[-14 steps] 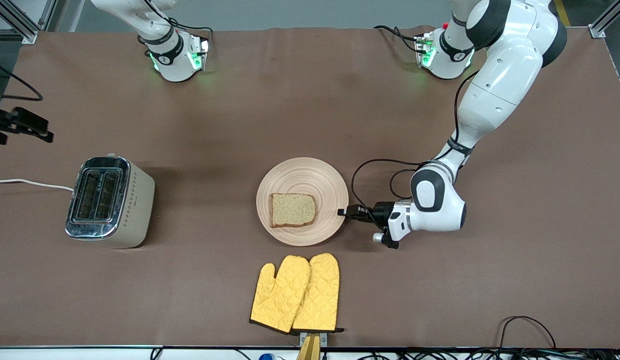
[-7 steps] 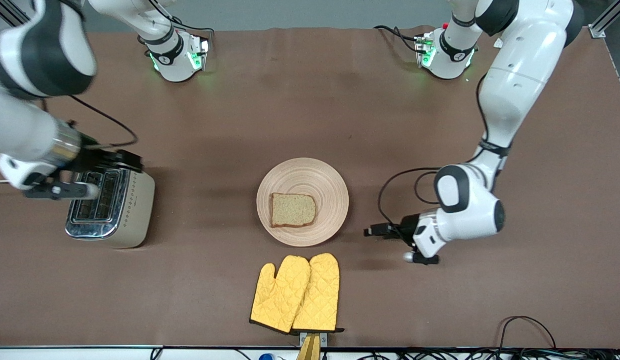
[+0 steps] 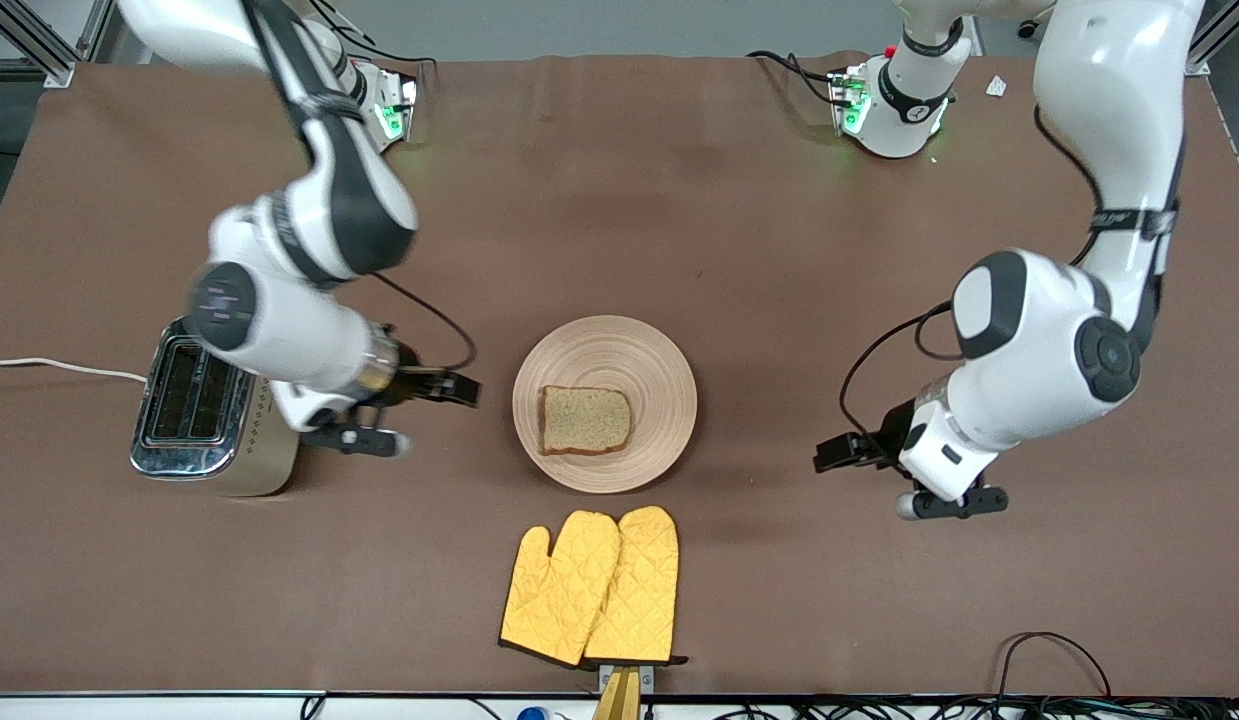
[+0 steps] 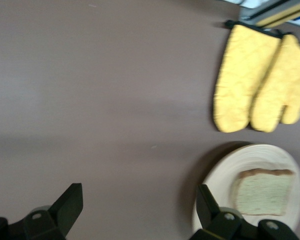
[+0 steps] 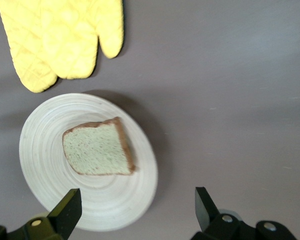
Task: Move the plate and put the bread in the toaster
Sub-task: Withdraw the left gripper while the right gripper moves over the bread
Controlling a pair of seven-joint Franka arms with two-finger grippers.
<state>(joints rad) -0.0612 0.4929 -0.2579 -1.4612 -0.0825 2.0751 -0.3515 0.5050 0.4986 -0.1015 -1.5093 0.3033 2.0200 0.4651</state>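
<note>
Currently the plate (image 3: 604, 403) lies flat near the middle of the desk (image 3: 619, 200), with the bread (image 3: 585, 420) lying flat on it. The toaster (image 3: 217, 420) stands toward the right arm's end of the desk, well apart from the plate, its slots facing up and its white cord (image 3: 59, 367) running off to the desk's edge. A pair of yellow oven mitts (image 3: 594, 588) lies close to the desk's edge nearest the front camera, just beside the plate but not touching it.

The right arm reaches down from its base with its elbow bent, its forearm passing over the toaster. The right tool (image 3: 459, 388) hovers over bare desk between the toaster and the plate, its fingers spread wide and holding nothing.

The left arm arches high and folds back down. The left tool (image 3: 837, 452) hangs over bare desk toward the left arm's end, apart from the plate, fingers likewise wide apart and empty.
</note>
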